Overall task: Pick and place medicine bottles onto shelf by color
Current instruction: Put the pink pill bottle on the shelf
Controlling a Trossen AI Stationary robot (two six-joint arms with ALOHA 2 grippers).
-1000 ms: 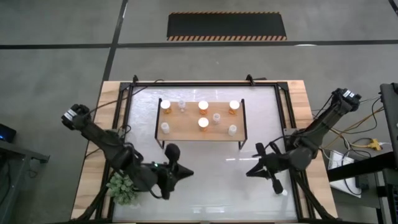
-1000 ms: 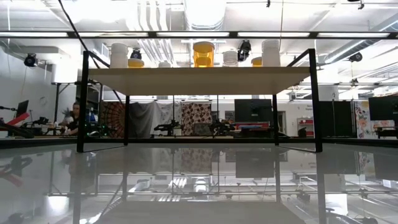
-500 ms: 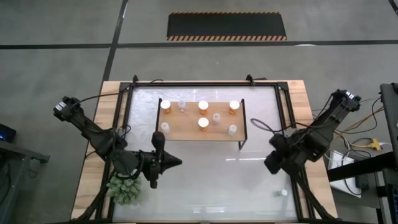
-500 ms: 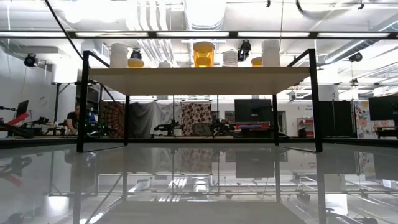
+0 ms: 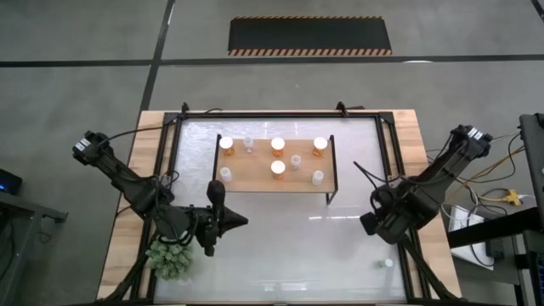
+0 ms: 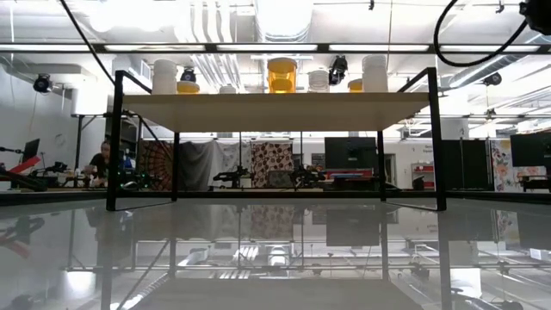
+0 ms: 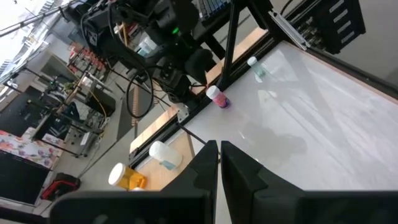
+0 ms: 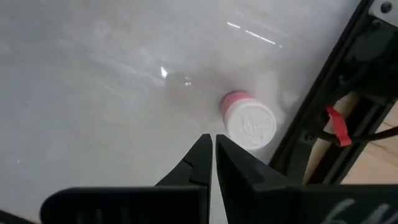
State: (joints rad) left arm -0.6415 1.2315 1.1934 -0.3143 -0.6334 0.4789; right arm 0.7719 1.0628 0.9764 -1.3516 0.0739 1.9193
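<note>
The shelf (image 5: 255, 180) stands on the table's far middle and carries several white-capped bottles, orange ones (image 5: 277, 167) and white or clear ones (image 5: 295, 161); the low view shows them on its board (image 6: 275, 108). A reddish bottle (image 8: 249, 122) stands upright on the table just beyond my right gripper (image 8: 213, 149), which is shut, points down and touches nothing. A greenish bottle (image 7: 255, 66) stands near the table's near right corner (image 5: 388, 263). My left gripper (image 7: 219, 155) is shut and empty, hovering in front of the shelf (image 5: 244, 221).
A green spiky plant (image 5: 170, 255) sits at the near left beside my left arm. The table's black frame rail (image 8: 323, 106) runs close to the right of the reddish bottle. Bare tabletop (image 5: 297, 246) lies between the two grippers.
My right gripper has drawn back toward the table's right edge and tipped to point down. My left gripper has moved toward the far edge, closer to the shelf. The bottles on the shelf have kept still.
</note>
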